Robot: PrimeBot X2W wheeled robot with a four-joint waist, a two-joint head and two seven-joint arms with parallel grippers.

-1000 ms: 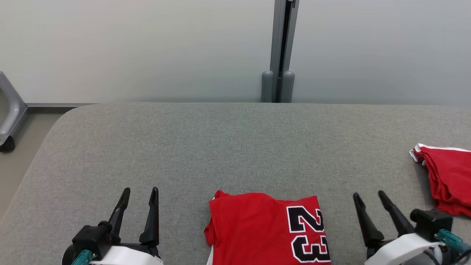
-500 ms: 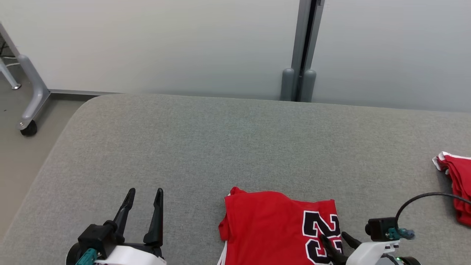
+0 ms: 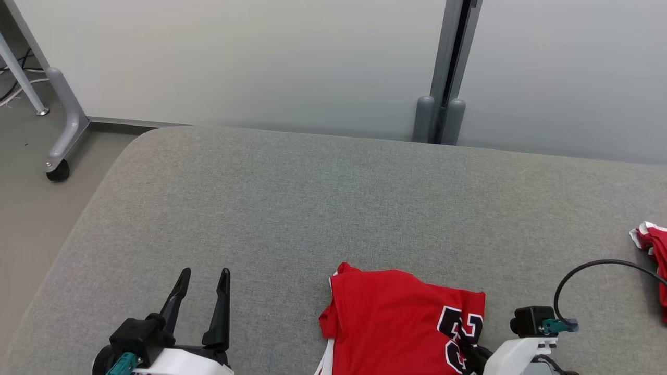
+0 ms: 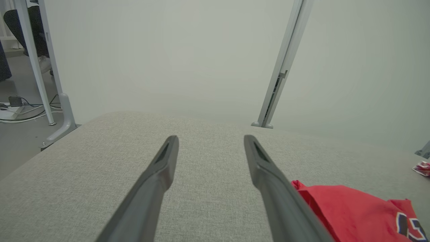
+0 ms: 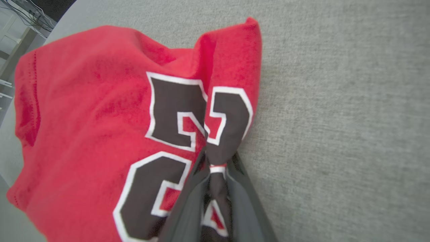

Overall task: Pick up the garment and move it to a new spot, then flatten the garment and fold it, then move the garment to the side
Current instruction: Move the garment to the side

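The right gripper [image 5: 216,163] has its two dark fingers pressed in on a narrow ridge of the garment [image 5: 84,101], bunching the cloth between them through the black numerals [image 5: 174,111]. The rest of the folded bundle spreads ahead of and to the left of those fingers on the grey padded surface [image 3: 312,208]. The pinch looks shallow and sits near one edge, so it may hold only the top layer. A lift from here could peel the fold open, or leave the lower layers dragging on the coarse weave and skew the stack. The cloth could also slide out from between the smooth fingers. A second red garment [image 3: 654,242] lies well apart on the outer side of this gripper, so a sideways carry risks landing on it. The left gripper [image 3: 203,273] is spread wide and empty, with the bundle well off to its right. The jersey is a soft matte knit, red with white-edged digits and white trim, and its corners are limp and rounded. The surface is a nubbly grey upholstery with a rounded corner
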